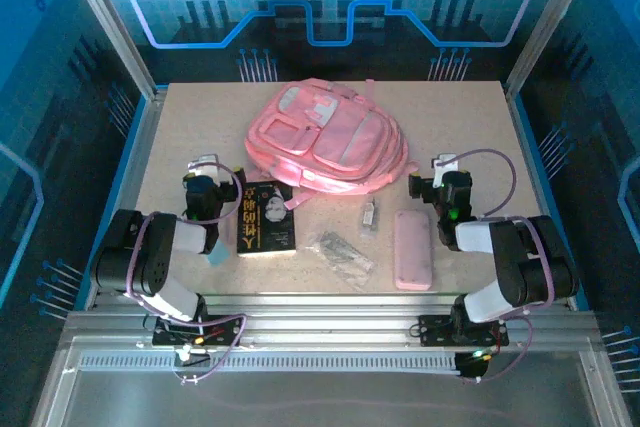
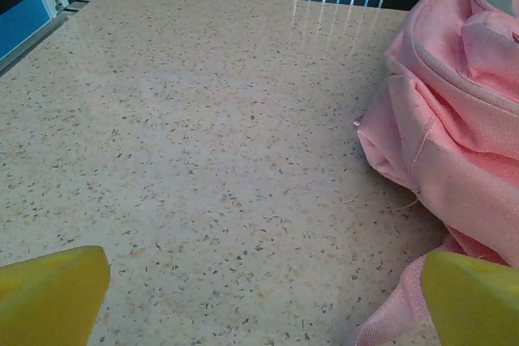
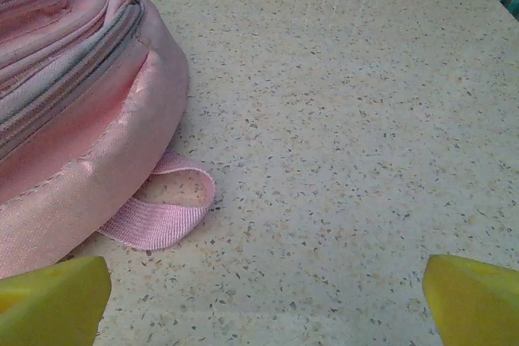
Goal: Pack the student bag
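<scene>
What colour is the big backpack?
Pink with pale patches; the backpack shows best in the top view.

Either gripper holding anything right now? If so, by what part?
Nothing held. Left gripper and right gripper both stand open and empty, each beside the student bag.

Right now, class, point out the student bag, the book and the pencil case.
student bag [image 1: 325, 142]: top external view, front pockets.
book [image 1: 266, 219]: top external view, dark cover's centre.
pencil case [image 1: 412, 249]: top external view, flat top's middle.

Speckled table [image 1: 200, 127] with student bag [image 1: 325, 137], book [image 1: 266, 219], packet [image 1: 343, 252], pencil case [image 1: 412, 249]
</scene>
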### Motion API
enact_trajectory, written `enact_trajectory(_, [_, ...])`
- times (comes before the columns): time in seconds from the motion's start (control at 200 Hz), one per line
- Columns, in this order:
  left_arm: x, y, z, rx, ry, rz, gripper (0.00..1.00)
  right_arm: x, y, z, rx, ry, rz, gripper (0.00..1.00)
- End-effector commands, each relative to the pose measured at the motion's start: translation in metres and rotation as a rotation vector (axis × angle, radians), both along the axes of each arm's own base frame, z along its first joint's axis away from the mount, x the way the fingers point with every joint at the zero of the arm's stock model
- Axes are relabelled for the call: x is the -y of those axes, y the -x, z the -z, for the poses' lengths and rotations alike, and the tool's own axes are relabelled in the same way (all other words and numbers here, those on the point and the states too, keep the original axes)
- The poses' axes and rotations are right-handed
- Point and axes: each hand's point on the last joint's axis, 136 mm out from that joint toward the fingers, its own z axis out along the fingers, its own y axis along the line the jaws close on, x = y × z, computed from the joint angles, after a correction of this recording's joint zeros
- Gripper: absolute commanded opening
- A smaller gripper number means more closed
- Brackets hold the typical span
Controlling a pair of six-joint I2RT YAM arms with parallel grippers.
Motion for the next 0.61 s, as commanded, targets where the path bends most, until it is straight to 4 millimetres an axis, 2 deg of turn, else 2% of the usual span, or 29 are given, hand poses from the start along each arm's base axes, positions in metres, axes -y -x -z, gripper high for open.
enact_trajectory(0.0, [0.0001,-0.0051,-0.0109,0.027,-0.02,0.003,0.99,0.0034,-0.0097,-0.0142,0.048,-0.005,0.001,1.0])
enact_trajectory(0.605, [0.0002,-0.0051,-0.0109,0.027,-0.018,0.004,0.99,0.0036,-0.0095,-0.0135,0.045,-0.01,-0.003,1.0])
